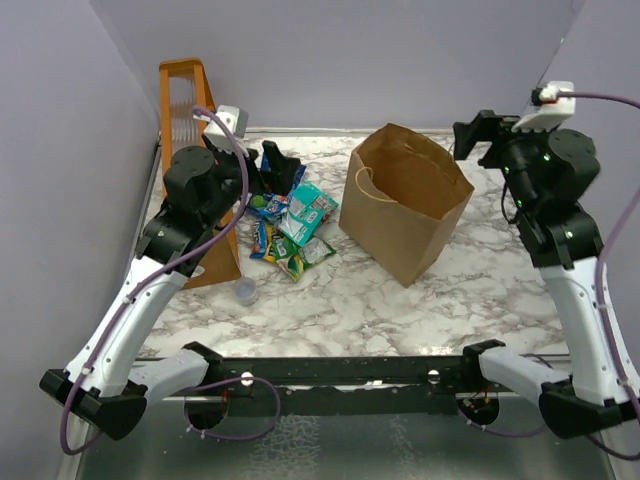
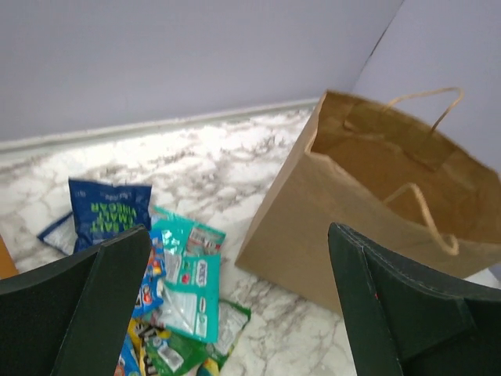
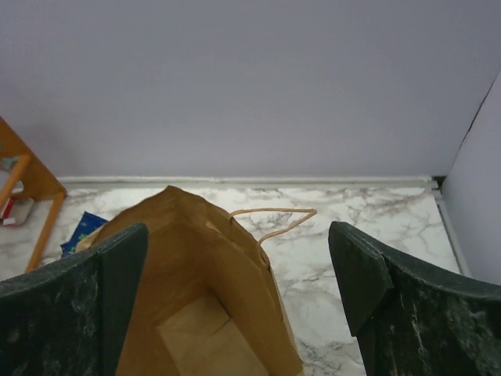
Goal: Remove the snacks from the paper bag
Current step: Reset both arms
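The brown paper bag [image 1: 405, 200] stands upright mid-table with its mouth open. In the right wrist view the bag [image 3: 196, 266] shows a bare bottom, with no packets visible inside. The snacks [image 1: 291, 226], several blue, teal and green packets, lie in a pile on the marble to the left of the bag. They also show in the left wrist view [image 2: 186, 286] beside the bag [image 2: 368, 211]. My left gripper [image 1: 280, 168] [image 2: 239, 313] is open and empty, hovering over the pile. My right gripper [image 1: 478, 136] [image 3: 239, 305] is open and empty, raised above the bag's right rim.
An orange wooden rack [image 1: 185, 100] stands at the back left, close behind my left arm. A small clear plastic cup [image 1: 245, 291] sits on the marble in front of the snack pile. Purple walls close in the back and both sides.
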You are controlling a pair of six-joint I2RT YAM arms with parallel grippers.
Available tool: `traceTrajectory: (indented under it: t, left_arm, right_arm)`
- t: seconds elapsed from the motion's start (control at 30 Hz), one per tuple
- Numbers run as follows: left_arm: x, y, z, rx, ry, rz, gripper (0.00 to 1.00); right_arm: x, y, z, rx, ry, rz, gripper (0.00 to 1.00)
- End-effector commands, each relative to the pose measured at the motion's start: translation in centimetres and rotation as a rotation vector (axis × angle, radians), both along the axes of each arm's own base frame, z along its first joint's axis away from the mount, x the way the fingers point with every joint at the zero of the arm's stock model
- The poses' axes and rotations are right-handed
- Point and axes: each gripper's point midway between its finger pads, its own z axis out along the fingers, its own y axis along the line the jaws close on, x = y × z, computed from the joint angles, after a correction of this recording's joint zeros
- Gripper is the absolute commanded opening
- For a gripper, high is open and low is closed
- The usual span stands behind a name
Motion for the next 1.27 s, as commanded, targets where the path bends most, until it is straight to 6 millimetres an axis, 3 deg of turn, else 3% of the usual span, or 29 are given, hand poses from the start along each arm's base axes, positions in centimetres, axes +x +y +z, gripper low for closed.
traceTrajectory:
  t: [0.0, 0.17, 0.27, 0.4, 0.57, 0.77, 1.1, 1.23]
  left_arm:
    - [-0.1, 0.9, 7.3, -0.039, -0.172, 0.024, 0.99]
    - [-2.9, 2.4, 14.6, -0.078, -0.344, 0.025, 0.99]
    - [-5.8, 4.0, 18.9, -0.118, -0.452, 0.036, 0.99]
    - [-9.4, 5.4, 22.0, -0.182, -0.543, 0.023, 0.99]
    - [-11.7, 7.4, 22.4, -0.231, -0.566, 0.068, 0.99]
    - [-12.5, 9.4, 22.2, -0.238, -0.541, 0.143, 0.99]
    - [-11.9, 9.2, 21.2, -0.256, -0.492, 0.148, 0.99]
    - [-11.6, 8.7, 20.9, -0.264, -0.483, 0.137, 0.99]
  right_arm:
    - [-5.5, -0.3, 5.9, -0.013, -0.184, 0.066, 0.99]
    - [-11.7, -0.1, 10.3, 0.015, -0.358, 0.153, 0.99]
    - [-15.7, -1.5, 12.5, 0.02, -0.465, 0.125, 0.99]
    - [-19.9, -3.7, 14.5, 0.045, -0.565, 0.051, 0.99]
    - [-21.8, -4.4, 15.1, 0.064, -0.591, 0.037, 0.99]
    - [-21.6, -4.3, 14.3, 0.081, -0.574, 0.04, 0.99]
    - [-21.1, -5.3, 14.0, 0.14, -0.535, -0.013, 0.99]
    - [-19.9, -4.3, 13.5, 0.096, -0.493, 0.022, 0.99]
